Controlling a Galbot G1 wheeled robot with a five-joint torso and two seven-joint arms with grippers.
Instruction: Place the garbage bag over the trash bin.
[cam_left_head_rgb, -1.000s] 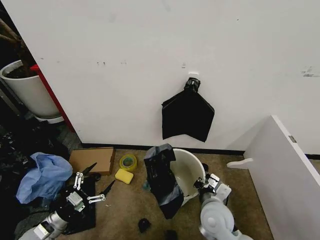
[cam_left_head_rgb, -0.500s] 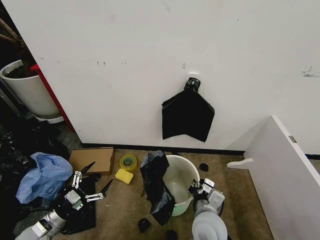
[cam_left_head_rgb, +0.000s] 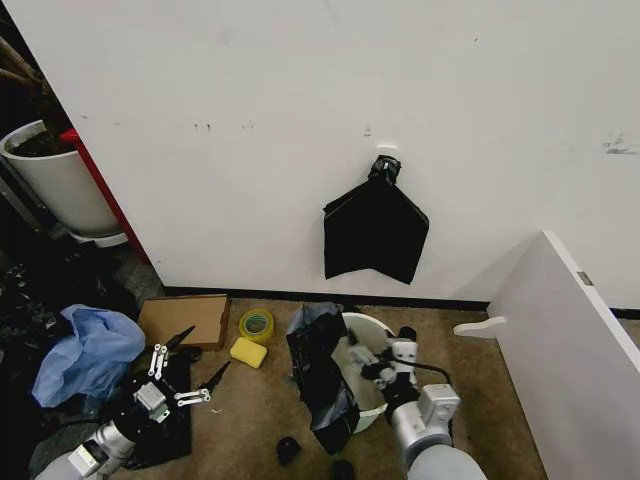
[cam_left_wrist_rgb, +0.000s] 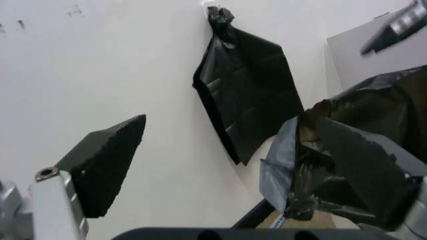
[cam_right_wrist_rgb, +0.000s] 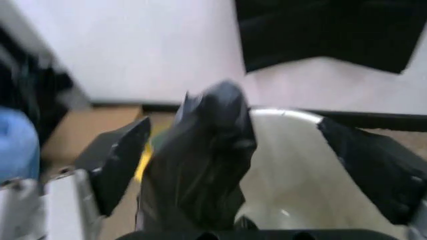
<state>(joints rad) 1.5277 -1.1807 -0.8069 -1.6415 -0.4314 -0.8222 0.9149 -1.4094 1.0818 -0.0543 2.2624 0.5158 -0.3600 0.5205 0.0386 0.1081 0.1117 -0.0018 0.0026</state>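
Note:
The white trash bin (cam_left_head_rgb: 368, 395) stands on the brown floor below the wall. The black garbage bag (cam_left_head_rgb: 320, 375) hangs crumpled over its left rim and down the outside. My right gripper (cam_left_head_rgb: 366, 362) hovers over the bin's mouth, just right of the bag, open and holding nothing. In the right wrist view its two fingers (cam_right_wrist_rgb: 120, 160) spread wide around the bag (cam_right_wrist_rgb: 207, 165) and the bin (cam_right_wrist_rgb: 293, 190) behind it. My left gripper (cam_left_head_rgb: 200, 355) waits open, low at the left, well clear of the bin. The left wrist view sees the bag (cam_left_wrist_rgb: 360, 160) from the side.
A flat black bag hangs from a white clip on the wall above the bin. Yellow tape (cam_left_head_rgb: 256, 325), a yellow sponge (cam_left_head_rgb: 248, 352), cardboard (cam_left_head_rgb: 185, 318) and a blue heap (cam_left_head_rgb: 85, 355) lie left. A planter pot (cam_left_head_rgb: 55, 180) stands far left, a white panel (cam_left_head_rgb: 570, 350) at right.
My right gripper has moved from the bin's right rim leftward over its mouth, closer to the bag. The bin and bag shifted a little. The left arm stayed put.

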